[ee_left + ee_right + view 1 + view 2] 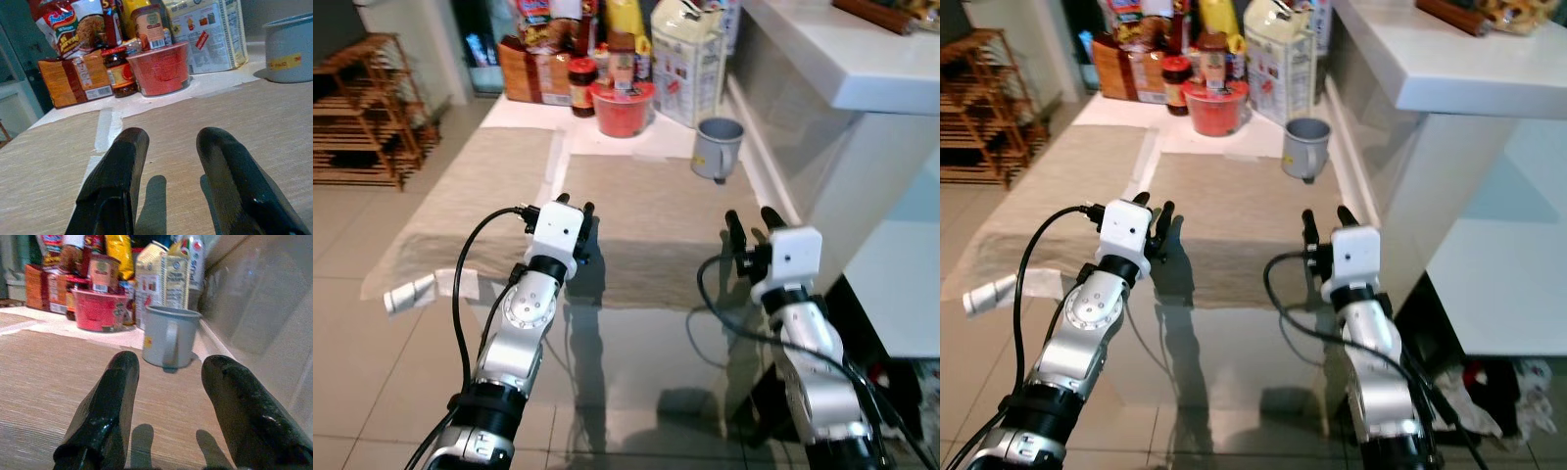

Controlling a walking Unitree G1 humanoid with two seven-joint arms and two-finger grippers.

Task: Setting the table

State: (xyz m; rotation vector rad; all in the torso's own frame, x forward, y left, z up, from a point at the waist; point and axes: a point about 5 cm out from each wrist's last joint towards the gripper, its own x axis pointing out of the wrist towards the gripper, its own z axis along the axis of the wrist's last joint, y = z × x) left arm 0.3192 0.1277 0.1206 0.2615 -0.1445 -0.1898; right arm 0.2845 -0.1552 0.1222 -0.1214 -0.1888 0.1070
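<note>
Both end effectors are hovering low over the near edge of the glass counter (636, 392), side by side and well apart. Each is pointing toward the far end, maybe getting ready to reach. The left end effector (576, 217) is holding its two black fingers (117, 181) apart with nothing between them. The right end effector (751, 223) is spread open too, and it is holding nothing.

Under and ahead of them, two tan placemats (646, 215) are lying flat on the counter, so the eating spots look laid out already. Straight ahead of the right end effector, a grey mug (170, 335) is standing upright near the white wall, its handle facing back this way. That makes it look easy to grab.

Farther back, a red noodle cup (623, 106), a dark jar with a red lid (117, 68), snack bags (73, 29) and a white carton (687, 61) are crowding together. They are standing just beside the mug and could get bumped. A small white roll (409, 295) is lying on the counter to the left.
</note>
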